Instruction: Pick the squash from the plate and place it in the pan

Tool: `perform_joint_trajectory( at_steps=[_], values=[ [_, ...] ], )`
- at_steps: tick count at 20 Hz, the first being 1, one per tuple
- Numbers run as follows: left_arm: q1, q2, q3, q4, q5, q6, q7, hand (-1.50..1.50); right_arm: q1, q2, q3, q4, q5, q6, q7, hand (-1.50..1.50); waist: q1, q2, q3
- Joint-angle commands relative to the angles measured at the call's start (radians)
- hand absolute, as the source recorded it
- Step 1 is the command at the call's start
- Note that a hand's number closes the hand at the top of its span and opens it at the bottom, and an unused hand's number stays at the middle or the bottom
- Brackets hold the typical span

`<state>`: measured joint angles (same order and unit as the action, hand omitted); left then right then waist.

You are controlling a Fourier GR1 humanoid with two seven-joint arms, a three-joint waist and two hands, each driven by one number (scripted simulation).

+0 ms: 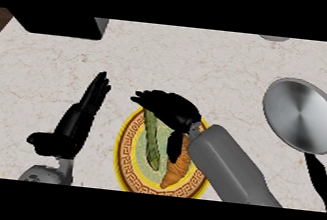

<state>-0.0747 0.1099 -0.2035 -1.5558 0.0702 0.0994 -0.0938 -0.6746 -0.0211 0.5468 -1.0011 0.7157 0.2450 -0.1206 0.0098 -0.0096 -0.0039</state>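
Right forearm came in from the lower edge, crossing the plate (130,128); the right hand (168,107) sat curled over the far end of the green squash (152,140), which lay on the plate beside a golden-brown croissant (177,168). Whether the fingers had closed on the squash could not be told. Left hand (83,113) rested open, left of the plate. Pan (303,115) stood well apart, right. Step judged: grasping. Next: secure hold, lift clear, carry right to the pan.
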Motion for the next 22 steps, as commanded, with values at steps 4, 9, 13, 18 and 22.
perform_joint_trajectory(
  at_steps=[4,9,13,18,22],
  values=[
    [0.043,-0.015,-0.011,-0.057,-0.001,-0.009,0.026,0.00,-0.068,0.020,0.079,0.186,0.010,-0.030,-0.042,1.50,0.010,0.012,0.004],
    [-0.006,-0.015,0.020,0.092,-0.026,-0.039,-0.091,0.00,-0.130,0.020,0.167,0.254,-0.004,-0.156,-0.067,1.50,0.013,0.016,0.004],
    [0.064,-0.006,0.005,0.005,-0.025,-0.048,-0.060,0.00,-0.089,0.020,0.138,0.312,0.065,-0.235,-0.129,1.50,0.009,0.013,0.004],
    [-0.049,-0.037,0.046,0.083,-0.026,-0.035,-0.029,0.00,-0.100,0.020,0.154,0.194,0.023,-0.276,-0.081,1.50,-0.002,0.011,0.004],
    [0.020,-0.001,0.072,0.001,-0.001,-0.043,-0.013,0.00,-0.067,0.004,0.022,0.191,0.043,-0.380,0.008,1.50,-0.017,0.007,0.004]
  ],
)
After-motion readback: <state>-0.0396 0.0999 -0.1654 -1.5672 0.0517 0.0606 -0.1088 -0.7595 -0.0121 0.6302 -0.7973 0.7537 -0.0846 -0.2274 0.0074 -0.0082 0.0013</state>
